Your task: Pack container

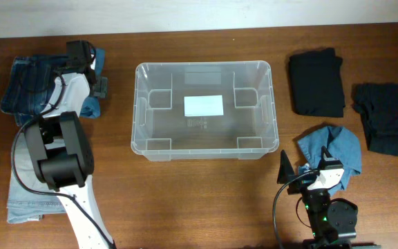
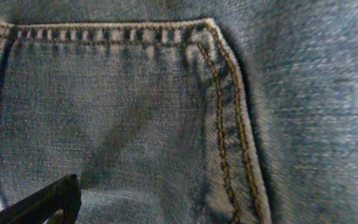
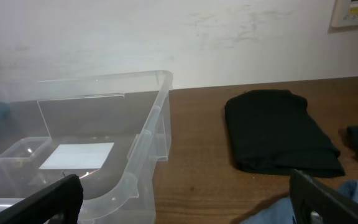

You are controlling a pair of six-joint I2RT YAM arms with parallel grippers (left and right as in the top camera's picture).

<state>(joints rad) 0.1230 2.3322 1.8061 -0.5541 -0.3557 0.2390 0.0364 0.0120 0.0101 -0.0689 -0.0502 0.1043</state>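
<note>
The container (image 1: pixel 138 111) is a clear plastic bin with a white label (image 1: pixel 203 105) on its base, standing empty mid-table. It also shows in the right wrist view (image 3: pixel 157 112). My left gripper (image 1: pixel 88 69) is down on folded dark-blue jeans (image 1: pixel 30 86) at the far left. The left wrist view is filled with a denim pocket (image 2: pixel 117 118). One finger (image 2: pixel 45 205) shows far to the left there, and the other is hidden. My right gripper (image 3: pixel 185 199) is open and empty, raised over the table right of the container.
Lighter folded jeans (image 1: pixel 23 200) lie at the front left. Two folded black garments (image 1: pixel 316 83) (image 1: pixel 385 117) lie at the right. A crumpled blue cloth (image 1: pixel 337 149) lies just beside my right gripper (image 1: pixel 302 173).
</note>
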